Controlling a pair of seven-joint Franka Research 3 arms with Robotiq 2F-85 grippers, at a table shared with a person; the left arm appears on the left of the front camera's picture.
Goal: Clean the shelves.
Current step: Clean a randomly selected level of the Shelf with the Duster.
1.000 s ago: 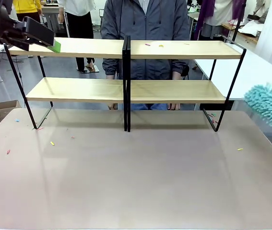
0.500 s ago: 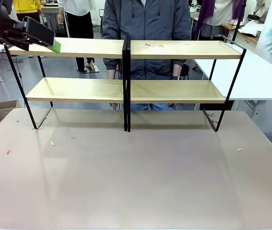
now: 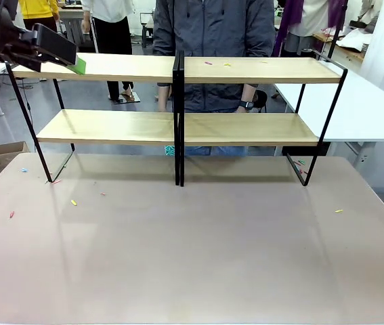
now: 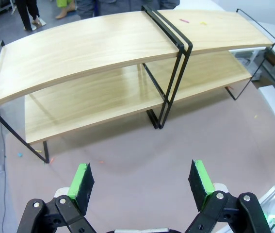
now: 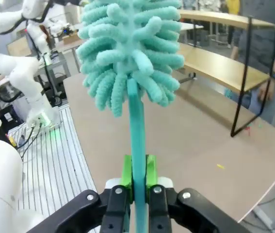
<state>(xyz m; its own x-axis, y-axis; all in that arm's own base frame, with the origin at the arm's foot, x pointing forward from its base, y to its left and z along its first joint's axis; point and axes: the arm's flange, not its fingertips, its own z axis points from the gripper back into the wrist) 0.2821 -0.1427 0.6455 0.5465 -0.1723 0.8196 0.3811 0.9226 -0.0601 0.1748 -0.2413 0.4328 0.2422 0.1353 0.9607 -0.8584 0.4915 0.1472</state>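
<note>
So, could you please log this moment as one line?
shelves: bits on top right board | left gripper: open, near top left end | right gripper: shut on duster | person: behind shelves

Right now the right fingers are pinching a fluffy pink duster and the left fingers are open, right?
Not pink: the duster is turquoise, as the right wrist view shows. The right fingers do pinch it, and the left fingers are open.
</note>
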